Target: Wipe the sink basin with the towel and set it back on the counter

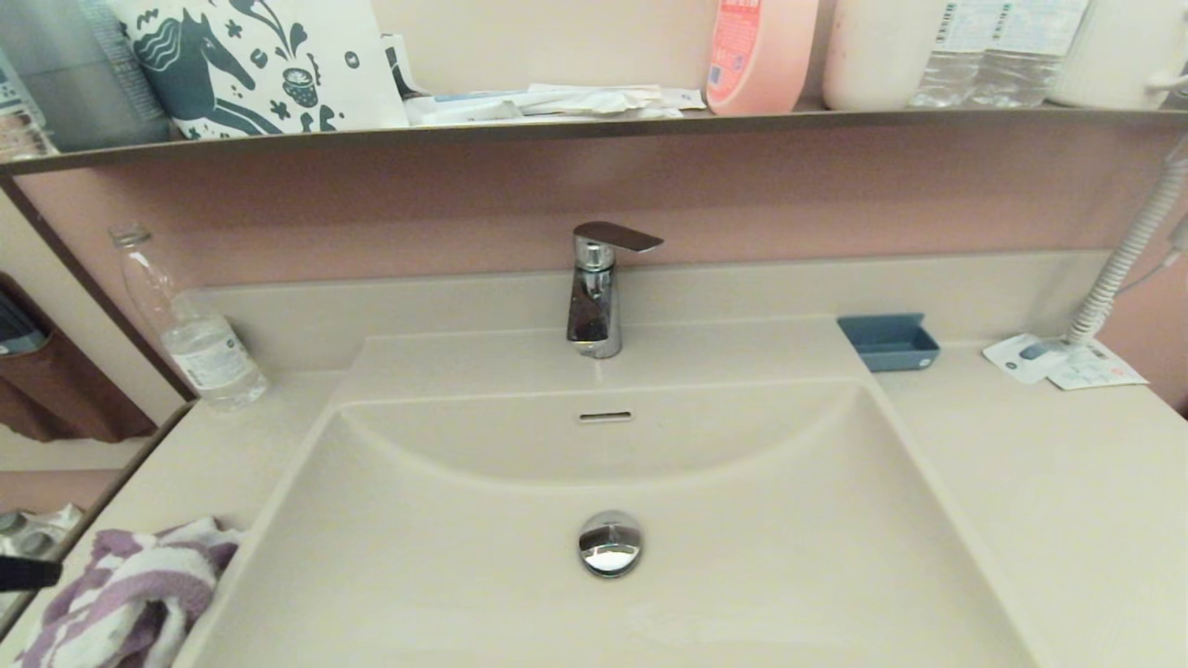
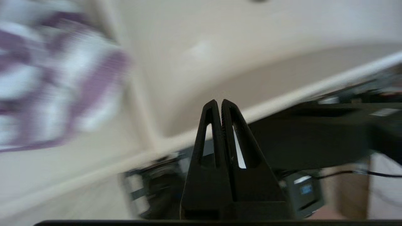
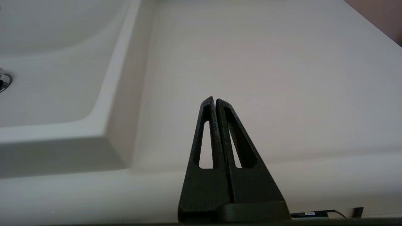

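A crumpled purple-and-white striped towel (image 1: pixel 121 594) lies on the counter (image 1: pixel 1049 482) at the near left, beside the sink basin (image 1: pixel 742 547). The basin has a chrome drain plug (image 1: pixel 610 543), a slot overflow (image 1: pixel 605 417) and a chrome tap (image 1: pixel 596 292). My left gripper (image 2: pixel 219 101) is shut with nothing in it; in the head view only a dark tip (image 1: pixel 28 573) shows at the left edge, just left of the towel (image 2: pixel 53 84). My right gripper (image 3: pixel 213 99) is shut and empty, low at the front edge of the right-hand counter (image 3: pixel 267 62), out of the head view.
A clear plastic bottle (image 1: pixel 190 325) stands at the back left of the counter. A blue soap tray (image 1: pixel 889 341) sits at the basin's back right corner, with paper cards (image 1: pixel 1063 362) and a coiled cord (image 1: pixel 1128 250) further right. The upper shelf (image 1: pixel 594 125) holds bottles and a printed bag.
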